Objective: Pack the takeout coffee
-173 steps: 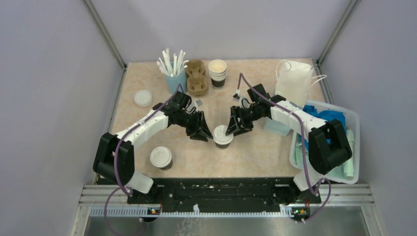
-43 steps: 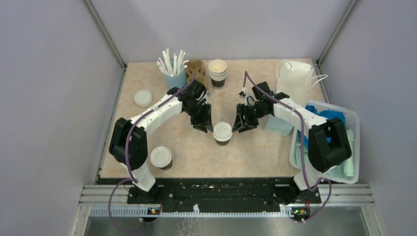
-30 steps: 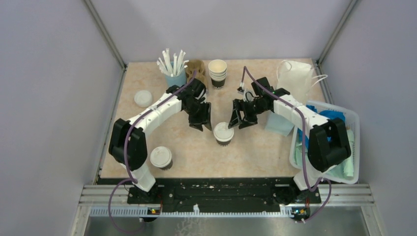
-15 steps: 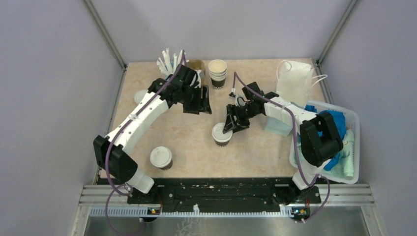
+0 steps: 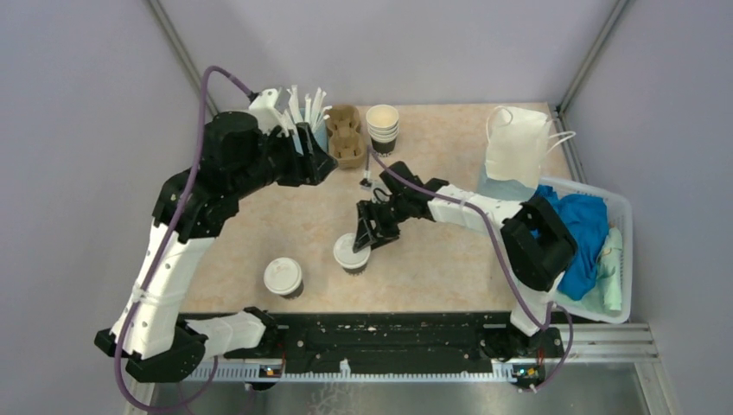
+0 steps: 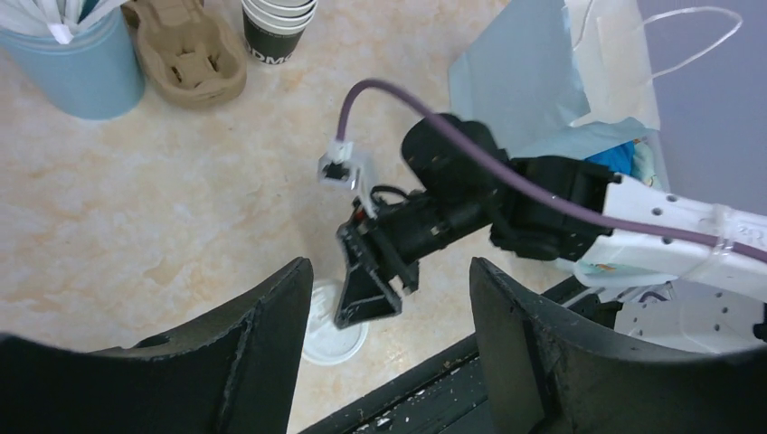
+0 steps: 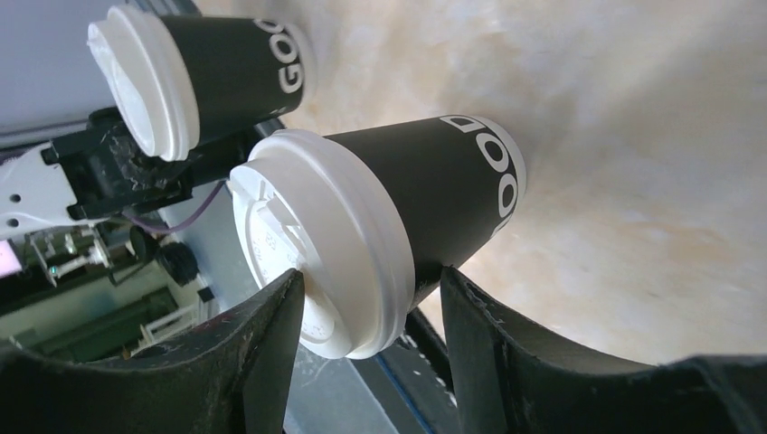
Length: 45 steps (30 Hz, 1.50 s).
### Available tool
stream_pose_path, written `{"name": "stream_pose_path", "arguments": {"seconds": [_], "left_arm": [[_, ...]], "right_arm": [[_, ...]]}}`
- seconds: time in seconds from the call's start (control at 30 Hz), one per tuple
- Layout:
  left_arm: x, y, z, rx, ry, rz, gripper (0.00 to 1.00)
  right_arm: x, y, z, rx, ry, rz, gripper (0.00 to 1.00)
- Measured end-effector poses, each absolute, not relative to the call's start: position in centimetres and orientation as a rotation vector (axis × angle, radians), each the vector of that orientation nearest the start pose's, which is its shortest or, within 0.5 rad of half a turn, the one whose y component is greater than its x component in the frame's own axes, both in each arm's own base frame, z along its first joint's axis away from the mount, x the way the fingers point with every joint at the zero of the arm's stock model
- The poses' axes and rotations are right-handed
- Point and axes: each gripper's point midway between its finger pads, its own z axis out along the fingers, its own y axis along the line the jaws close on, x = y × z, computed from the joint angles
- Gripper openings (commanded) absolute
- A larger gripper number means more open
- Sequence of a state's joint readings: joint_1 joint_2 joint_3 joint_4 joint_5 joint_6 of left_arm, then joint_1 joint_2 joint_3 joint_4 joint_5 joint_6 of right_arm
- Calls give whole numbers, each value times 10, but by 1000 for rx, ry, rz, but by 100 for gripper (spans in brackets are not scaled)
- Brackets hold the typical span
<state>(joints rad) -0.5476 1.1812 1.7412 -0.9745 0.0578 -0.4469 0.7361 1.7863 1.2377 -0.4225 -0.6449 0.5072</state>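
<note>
Tabletop [image 5: 449, 281] mottled beige, walls [image 5: 69, 130] pale lilac

blue cup [image 6: 74, 70]: top cropped | lidded cup [image 6: 324, 339]: half hidden (behind right pincer [image 6: 369, 303])

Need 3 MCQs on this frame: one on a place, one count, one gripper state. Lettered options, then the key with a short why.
1. Where is the cardboard cup carrier?
A) in the basket
B) near the far edge, between the blue straw cup and the stack of open cups
C) beside the arm bases

2. How many lidded coffee cups are in view?
A) one
B) two
C) three

3. The left gripper is:
A) shut on a straw
B) shut on a lid
C) open, holding nothing

Key: B, the top view shows the carrier flanked by those two. B, one stands alone near the front and the other sits between the fingers of the right gripper. C, the left wrist view shows spread jaws with nothing between them.
</note>
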Motion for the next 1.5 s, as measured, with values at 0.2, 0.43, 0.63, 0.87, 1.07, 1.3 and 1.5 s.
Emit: {"name": "stream_pose_path", "arguments": {"seconds": [0.2, 0.43, 0.63, 0.87, 1.07, 1.3, 1.5], "left_arm": [[228, -174, 421, 193, 2025, -688, 71], [209, -172, 423, 267, 2032, -714, 72], [199, -174, 428, 325, 2021, -750, 87], [191, -178, 435, 367, 1998, -793, 91], [188, -181, 443, 382, 1956, -823, 93], [192, -188, 434, 385, 1935, -857, 94], [206, -199, 402, 349, 2014, -871, 93]], "right_arm": [[174, 413, 107, -700, 2715, 1270, 56], [148, 442, 106, -647, 2739, 1281, 58], [148, 447, 106, -568, 2759, 1243, 78], [165, 433, 127, -468, 2748, 1052, 91], [170, 382, 210, -360, 2609, 959, 91], [202, 280, 300, -96, 2386, 817, 91], [221, 236, 346, -36, 2246, 711, 91]]}}
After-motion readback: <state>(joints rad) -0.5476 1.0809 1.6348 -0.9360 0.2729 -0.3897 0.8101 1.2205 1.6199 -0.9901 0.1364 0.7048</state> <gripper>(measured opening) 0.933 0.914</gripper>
